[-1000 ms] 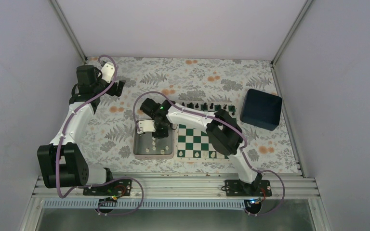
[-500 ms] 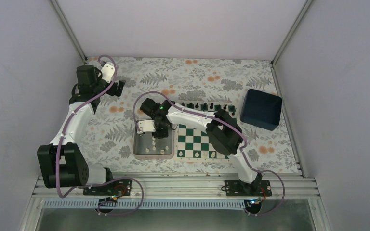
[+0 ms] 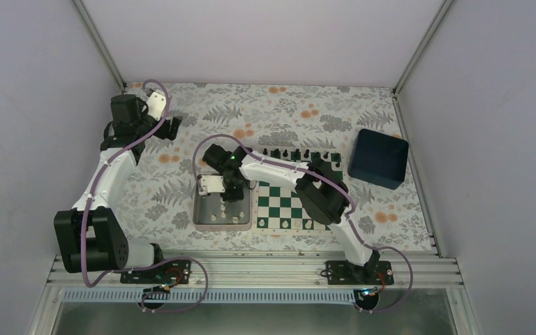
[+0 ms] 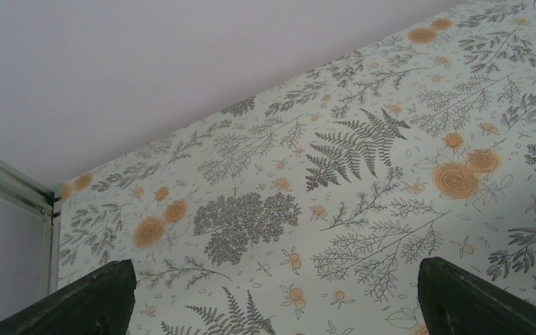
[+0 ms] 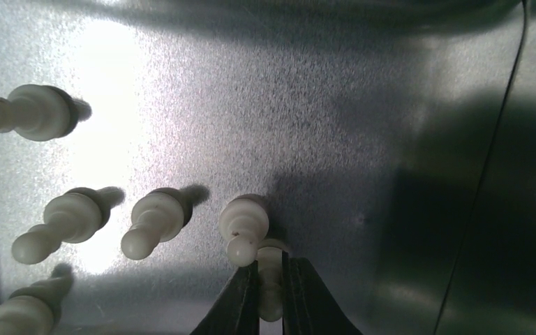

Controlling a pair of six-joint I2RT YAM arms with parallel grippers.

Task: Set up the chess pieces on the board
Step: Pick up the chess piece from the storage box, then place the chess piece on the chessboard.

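Note:
My right gripper (image 5: 270,279) is down in the silver tray (image 5: 321,105) and shut on a cream-white chess piece (image 5: 271,293), gripped between both fingertips. Another white pawn (image 5: 244,227) stands touching it on the left. More white pieces (image 5: 150,220) stand further left in the tray. In the top view the right gripper (image 3: 232,193) is over the tray (image 3: 202,220), left of the green and white board (image 3: 289,206). Black pieces (image 3: 296,153) line the board's far edge; some white pieces (image 3: 308,225) stand at its near edge. My left gripper (image 4: 272,307) is open and empty over the floral tablecloth, far back left.
A dark blue box (image 3: 378,158) stands at the right of the board. The tray's raised wall (image 5: 523,174) is close on the right of my right gripper. The cage posts and walls close in the table at back and sides.
The right gripper has shifted slightly over the tray, lowering toward the pieces. The left arm has not moved.

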